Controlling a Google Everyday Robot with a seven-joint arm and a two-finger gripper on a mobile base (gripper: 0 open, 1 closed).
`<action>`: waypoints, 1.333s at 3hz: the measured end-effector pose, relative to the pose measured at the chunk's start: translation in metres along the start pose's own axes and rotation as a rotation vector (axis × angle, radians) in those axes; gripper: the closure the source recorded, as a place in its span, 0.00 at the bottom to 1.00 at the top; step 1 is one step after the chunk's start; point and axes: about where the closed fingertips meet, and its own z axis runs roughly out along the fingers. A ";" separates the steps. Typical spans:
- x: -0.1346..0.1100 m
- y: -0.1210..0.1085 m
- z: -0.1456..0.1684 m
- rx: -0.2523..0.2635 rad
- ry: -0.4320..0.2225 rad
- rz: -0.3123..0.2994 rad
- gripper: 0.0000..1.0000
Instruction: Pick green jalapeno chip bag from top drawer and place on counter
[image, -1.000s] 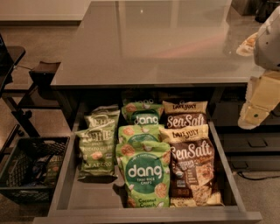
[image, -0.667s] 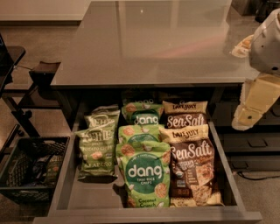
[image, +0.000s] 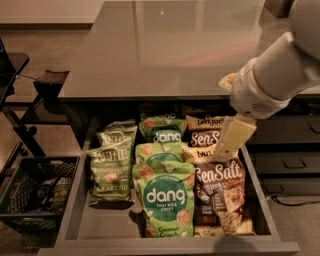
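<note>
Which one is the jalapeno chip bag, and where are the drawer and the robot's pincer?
green jalapeno chip bag (image: 110, 167), camera view, front face.
top drawer (image: 76, 200), camera view, left wall.
pincer (image: 223, 150), camera view, lower tip, over the Sea Salt bags (image: 220, 192).

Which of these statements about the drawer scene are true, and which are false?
1. The green jalapeno chip bag lies in the left row of the top drawer. True.
2. The gripper hangs over the jalapeno bag. False: it is over the right row, above the Sea Salt bags, and apart from the jalapeno bag.
3. The top drawer is shut. False: it is pulled out, with its bags in view.
4. The dang bags fill the middle row. True.
5. A black basket stands on the floor left of the drawer. True.
</note>
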 end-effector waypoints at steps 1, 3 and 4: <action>-0.017 -0.008 0.013 0.021 -0.057 -0.018 0.00; -0.029 0.003 0.035 0.003 -0.099 -0.028 0.00; -0.074 0.025 0.080 -0.068 -0.218 -0.065 0.00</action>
